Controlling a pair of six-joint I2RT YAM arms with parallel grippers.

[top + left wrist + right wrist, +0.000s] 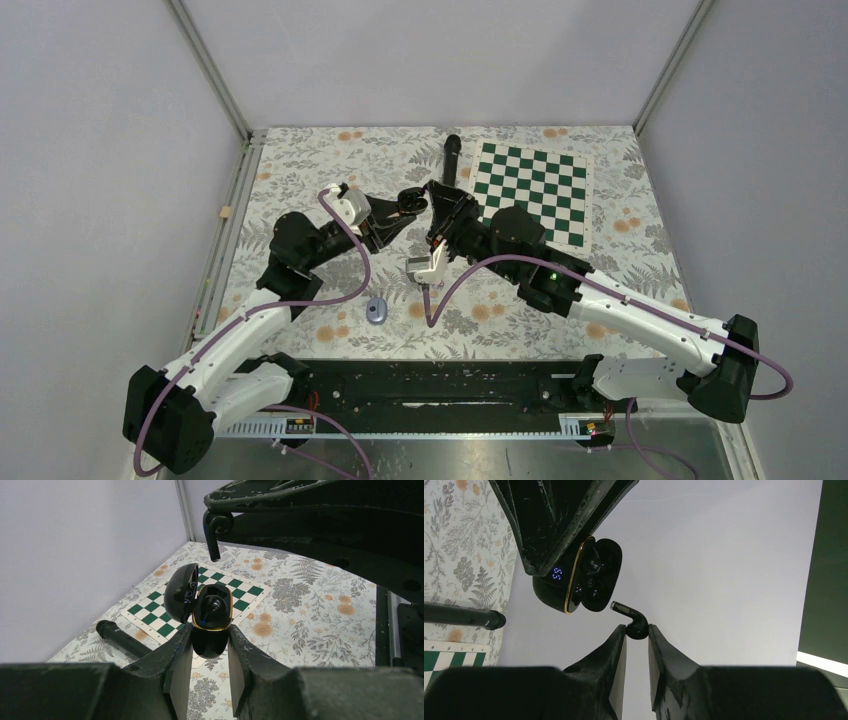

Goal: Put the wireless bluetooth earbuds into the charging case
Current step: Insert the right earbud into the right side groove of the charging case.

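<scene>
My left gripper (210, 636) is shut on the base of a glossy black charging case (211, 617) with a gold rim, held up in the air with its lid (179, 592) swung open. In the right wrist view the case (576, 580) shows a lit blue display and dark wells. My right gripper (637, 629) is shut on a black earbud (634, 621), pinched by its head, with the stem pointing at the case and a small gap between them. From above, both grippers meet over the table's middle: left gripper (408, 204), right gripper (440, 203).
A long black microphone (452, 158) lies at the back beside a green-and-white chessboard (530, 190). A small lilac oval case (376, 311) rests on the floral cloth near the front. Grey walls enclose the table on three sides.
</scene>
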